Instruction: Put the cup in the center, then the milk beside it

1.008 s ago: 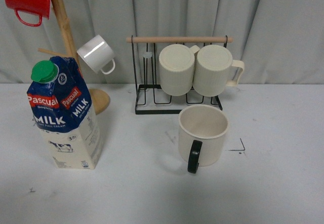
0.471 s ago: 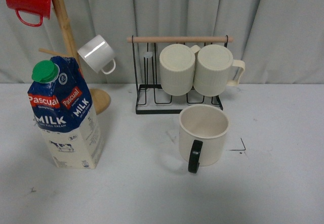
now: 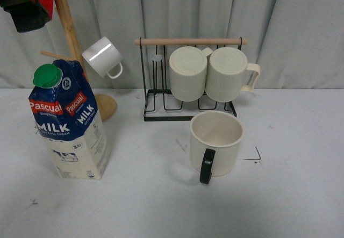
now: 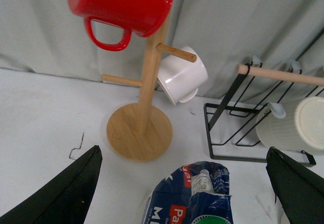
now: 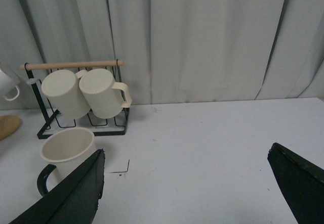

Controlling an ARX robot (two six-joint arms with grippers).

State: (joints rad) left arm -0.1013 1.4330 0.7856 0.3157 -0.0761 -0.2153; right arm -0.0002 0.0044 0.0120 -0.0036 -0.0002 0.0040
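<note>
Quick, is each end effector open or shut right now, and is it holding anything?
Left end effector: open, holding nothing.
Right end effector: open, holding nothing.

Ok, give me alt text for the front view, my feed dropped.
A cream cup with a black handle stands upright on a white table, the milk carton apart at its left. Behind them are a wire rack holding two ribbed mugs and a wooden mug tree with a white mug.

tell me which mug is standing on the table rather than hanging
The wide cream cup with the black handle. The ribbed cream mugs hang on the wire rack, the white mug and red mug on the wooden tree.
</note>
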